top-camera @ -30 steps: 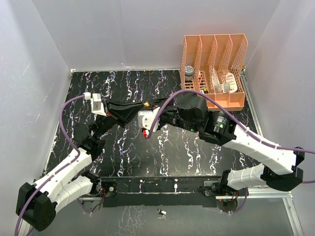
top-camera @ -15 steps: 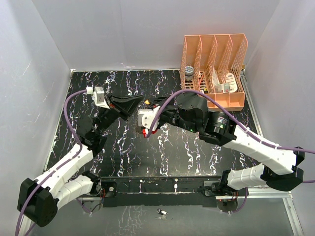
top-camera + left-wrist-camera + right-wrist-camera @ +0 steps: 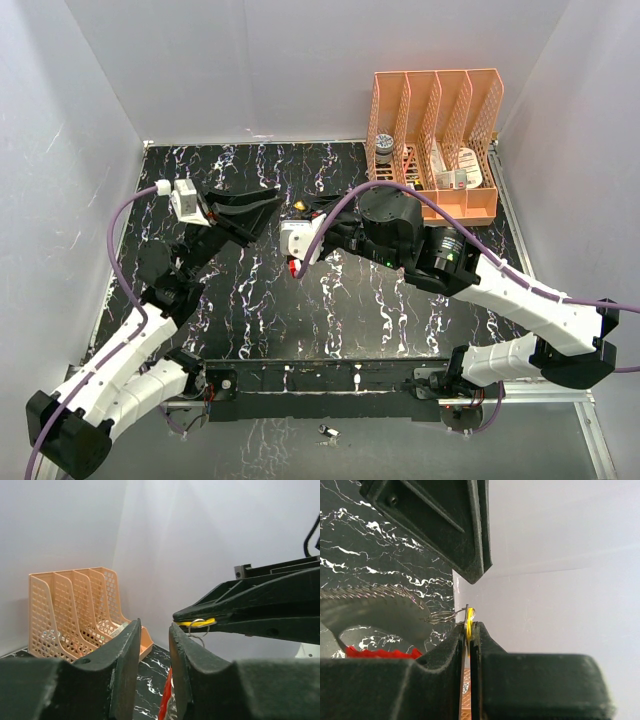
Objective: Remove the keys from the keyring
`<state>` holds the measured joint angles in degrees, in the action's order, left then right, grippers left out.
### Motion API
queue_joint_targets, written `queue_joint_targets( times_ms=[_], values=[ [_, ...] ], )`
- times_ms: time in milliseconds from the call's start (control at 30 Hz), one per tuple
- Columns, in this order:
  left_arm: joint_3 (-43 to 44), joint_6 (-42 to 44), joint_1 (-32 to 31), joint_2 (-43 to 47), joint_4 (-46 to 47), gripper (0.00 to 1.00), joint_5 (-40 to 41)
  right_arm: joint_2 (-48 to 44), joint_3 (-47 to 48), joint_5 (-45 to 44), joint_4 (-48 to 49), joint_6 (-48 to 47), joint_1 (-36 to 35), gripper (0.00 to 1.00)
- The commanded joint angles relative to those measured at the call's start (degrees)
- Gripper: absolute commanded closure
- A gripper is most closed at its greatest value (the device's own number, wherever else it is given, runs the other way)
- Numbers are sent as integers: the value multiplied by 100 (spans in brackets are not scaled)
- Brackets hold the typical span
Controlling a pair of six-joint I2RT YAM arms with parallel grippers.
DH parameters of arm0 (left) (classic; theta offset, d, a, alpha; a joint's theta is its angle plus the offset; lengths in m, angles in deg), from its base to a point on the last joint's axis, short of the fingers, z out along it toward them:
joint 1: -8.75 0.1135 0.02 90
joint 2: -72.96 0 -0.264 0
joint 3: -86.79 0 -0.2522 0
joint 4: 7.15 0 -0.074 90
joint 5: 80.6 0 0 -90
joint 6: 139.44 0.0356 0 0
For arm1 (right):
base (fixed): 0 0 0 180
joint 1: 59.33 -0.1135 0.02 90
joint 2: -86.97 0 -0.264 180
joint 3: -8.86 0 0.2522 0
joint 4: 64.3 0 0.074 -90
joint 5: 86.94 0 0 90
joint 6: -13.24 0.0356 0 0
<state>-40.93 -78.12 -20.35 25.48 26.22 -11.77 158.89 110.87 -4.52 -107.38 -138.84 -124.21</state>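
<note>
jaws of the left gripper (image 3: 155, 628) are spreading apart, empty, and backing away from the right gripper (image 3: 469, 628), which is staying clamped on the yellow key (image 3: 468, 624). keyring (image 3: 375, 606) and red key (image 3: 375, 653) are hanging just beside it, so separation is looking unfinished.
</note>
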Motion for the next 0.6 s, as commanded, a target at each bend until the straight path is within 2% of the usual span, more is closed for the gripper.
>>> queue_joint_targets(
  times_ms=[0,233,567],
  values=[
    [195,13,14,-43,244,71,-555,-194,-35,-9,542,-78,-26,100],
    [227,-7,10,-277,536,70,-1221,-213,-25,54,537,-68,-25,100],
    [214,-72,14,-379,683,69,-1427,-214,-44,79,557,-59,-27,100]
  ],
)
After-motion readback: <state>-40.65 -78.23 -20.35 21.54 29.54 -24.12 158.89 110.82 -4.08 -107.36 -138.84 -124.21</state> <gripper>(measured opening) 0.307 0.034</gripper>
